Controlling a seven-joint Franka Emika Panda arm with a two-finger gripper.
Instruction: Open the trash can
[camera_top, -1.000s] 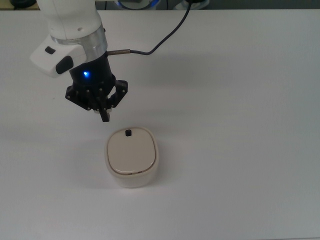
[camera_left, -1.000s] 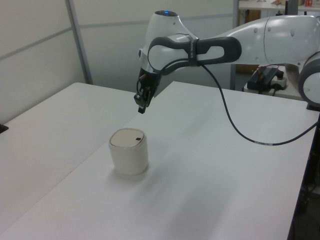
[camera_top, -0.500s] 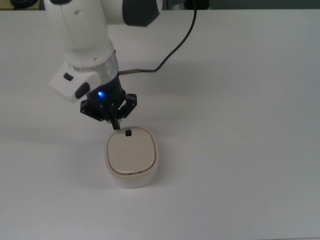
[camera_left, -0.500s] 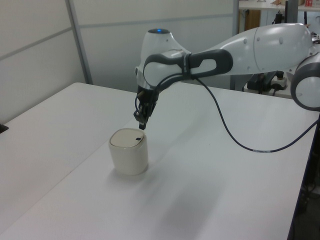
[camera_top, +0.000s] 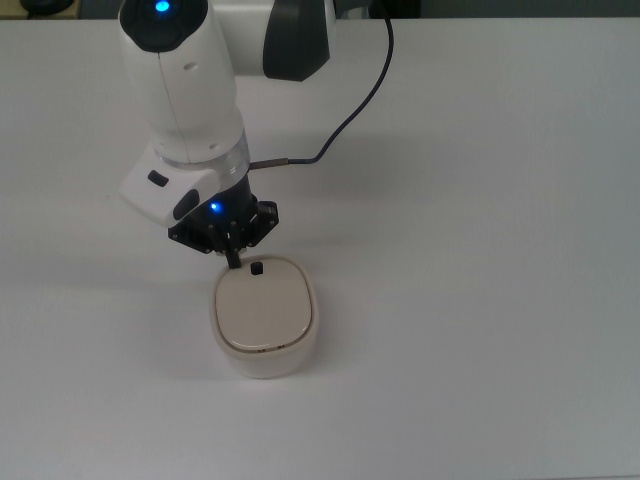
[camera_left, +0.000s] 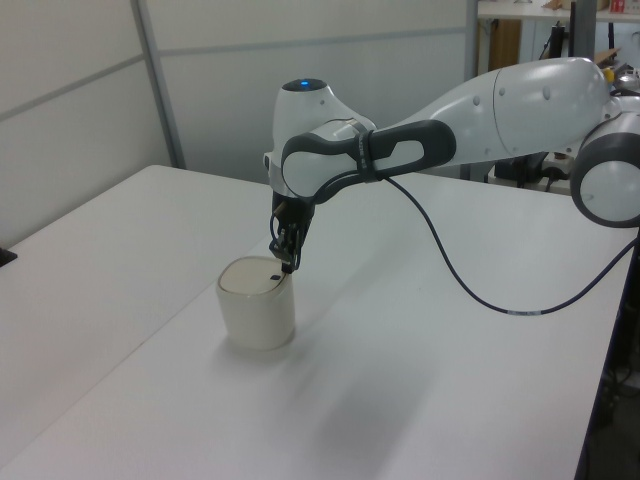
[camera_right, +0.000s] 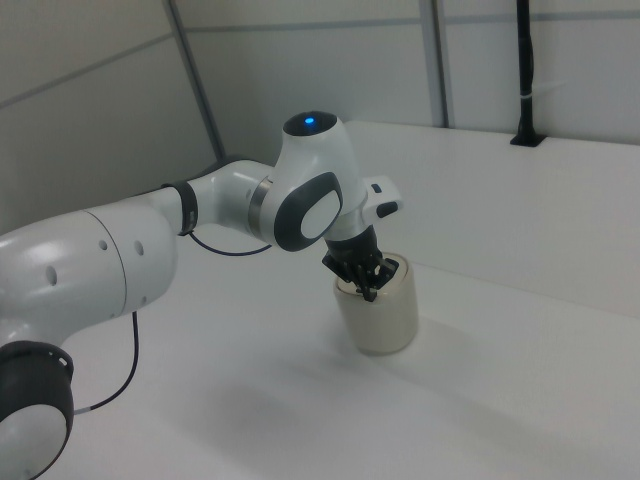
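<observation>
The trash can (camera_top: 264, 317) stood upright on the white table (camera_top: 480, 300), a little low and left of the middle in the top view. Its flat lid (camera_top: 264, 305) faced straight up and was shut. The tiny black button (camera_top: 257, 267) sat at the lid's 12 o'clock edge in the top view, so the can pointed that way.

The gripper (camera_top: 235, 262) hung at about 11 o'clock from the button, just beside the can's rim. Its two fingers were pressed close together and held nothing. Half a second before, the tip was a bit farther from the lid. Now it had come lower and nearer the button.

The left view showed the can's tall side and the tip (camera_left: 288, 266) right above the lid. The right view showed the arm (camera_right: 300, 200) in front, hiding part of the lid. A black cable (camera_top: 350, 110) ran off behind.
</observation>
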